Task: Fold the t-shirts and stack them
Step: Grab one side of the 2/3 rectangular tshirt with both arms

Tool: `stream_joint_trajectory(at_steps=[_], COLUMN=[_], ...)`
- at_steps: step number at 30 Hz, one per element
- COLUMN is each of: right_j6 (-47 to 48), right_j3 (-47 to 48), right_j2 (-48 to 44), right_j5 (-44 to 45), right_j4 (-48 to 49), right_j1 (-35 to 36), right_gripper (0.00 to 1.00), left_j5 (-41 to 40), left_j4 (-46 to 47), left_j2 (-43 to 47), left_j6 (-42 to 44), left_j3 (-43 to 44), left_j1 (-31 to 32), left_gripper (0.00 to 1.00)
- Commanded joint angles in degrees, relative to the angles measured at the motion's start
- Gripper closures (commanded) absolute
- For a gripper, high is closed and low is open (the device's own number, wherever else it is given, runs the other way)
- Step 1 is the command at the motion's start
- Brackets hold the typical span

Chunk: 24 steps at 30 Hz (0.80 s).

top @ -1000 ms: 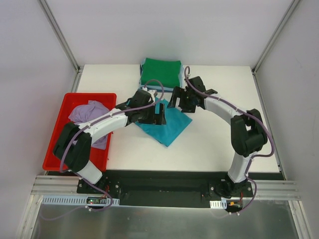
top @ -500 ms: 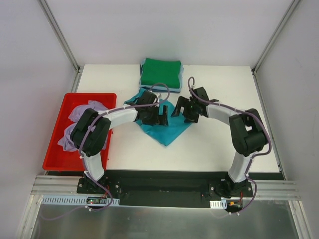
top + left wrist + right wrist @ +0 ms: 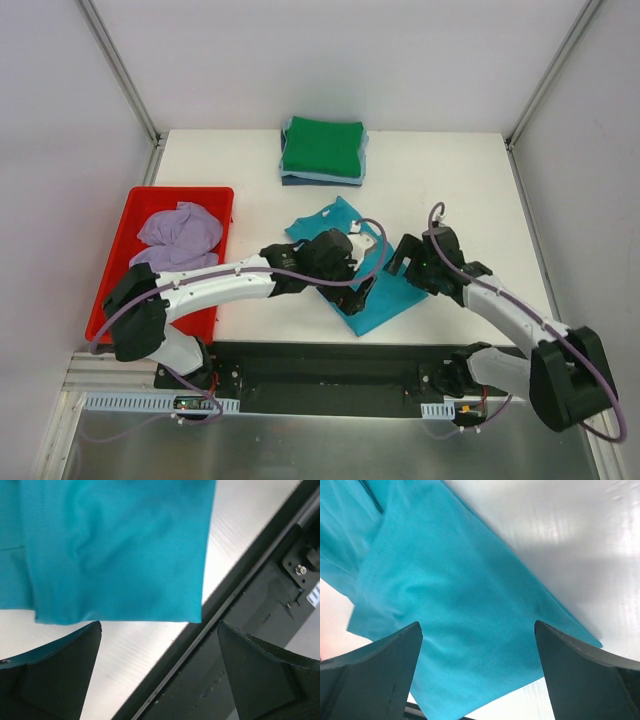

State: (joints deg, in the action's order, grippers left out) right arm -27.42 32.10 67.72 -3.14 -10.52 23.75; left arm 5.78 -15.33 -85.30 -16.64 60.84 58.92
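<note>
A teal t-shirt (image 3: pixel 385 302) lies partly folded on the white table near its front edge. My left gripper (image 3: pixel 360 293) hangs open over the shirt's near left edge; in the left wrist view (image 3: pixel 160 675) the shirt's edge (image 3: pixel 120 555) is just beyond the fingertips, over bare table. My right gripper (image 3: pixel 404 262) is open above the shirt's right part, and teal cloth (image 3: pixel 465 630) fills the right wrist view between the jaws (image 3: pixel 477 672). A folded stack with a green shirt (image 3: pixel 322 147) on top sits at the back. A lavender shirt (image 3: pixel 178 230) lies crumpled in the tray.
The red plastic tray (image 3: pixel 116 268) stands at the table's left side. The black base rail (image 3: pixel 330 365) runs along the table's front edge, close to the teal shirt's near corner; it also shows in the left wrist view (image 3: pixel 260 625).
Both arms have swung from the middle of the table to its front edge. The teal shirt now lies nearer the front and stretched out longer. Both grippers are open over it.
</note>
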Motion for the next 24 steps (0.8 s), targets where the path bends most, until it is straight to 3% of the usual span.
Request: stream_joint_trajectory(at_steps=[1,7,11,17,24], right_j6=[-2.4,-7.7,-9.4,-9.4,-8.2], right_j3=[-2.0,-8.4,-12.4,-15.2,-14.4], right_j2=[-10.5,-22.6,-28.6,-31.2,-28.8], right_j5=[9.2,8.3,6.4,3.8,1.6], right_j4=[-4.6,-9.8,-11.0,-11.3,-11.4], right_j1=[-0.7,-3.1,-6.2,-7.8,-8.5], right_gripper=[0.04,0.04,0.04,0.04,0.04], left_j5=[1.5,4.4,5.4,-0.9,1.0], left_j4=[-3.7,-3.0,-3.3,-4.9,-5.8], left_j2=[-1.1,-10.0,-15.6,-18.2,-13.0], left_j6=[0.1,-0.7,-0.1,0.0,-0.2], left_j3=[1.6,5.7,8.9,8.6,8.8], left_j1=[5.5,13.0,14.7,14.9,15.1], left_gripper=[0.04,0.22,0.46,0.51,0.53])
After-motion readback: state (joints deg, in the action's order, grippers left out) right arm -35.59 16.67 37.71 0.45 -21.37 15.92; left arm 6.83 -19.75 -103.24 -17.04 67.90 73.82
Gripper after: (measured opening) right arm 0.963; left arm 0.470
